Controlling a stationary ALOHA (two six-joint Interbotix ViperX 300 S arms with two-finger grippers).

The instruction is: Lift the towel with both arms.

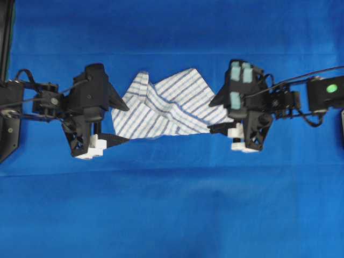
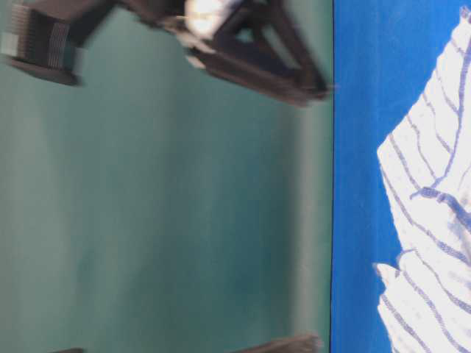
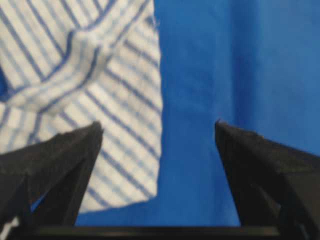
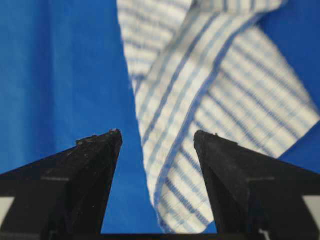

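The towel (image 1: 166,105), white with thin blue-grey stripes, lies crumpled on the blue sheet (image 1: 172,204) between the two arms. My left gripper (image 1: 127,124) is at its left edge and open. In the left wrist view the towel's corner (image 3: 120,165) lies between the spread fingers of the left gripper (image 3: 158,124), close to the left finger. My right gripper (image 1: 210,116) is at the towel's right edge, also open. In the right wrist view a folded end of the towel (image 4: 180,190) runs down between the fingers of the right gripper (image 4: 157,132). Neither gripper holds the cloth.
The blue sheet covers the whole work surface. Black arm bases stand at the left edge (image 1: 11,113) and the right edge (image 1: 325,94). In the sideways table-level view there are a green backdrop (image 2: 162,220), a black finger (image 2: 287,77) and part of the towel (image 2: 434,220).
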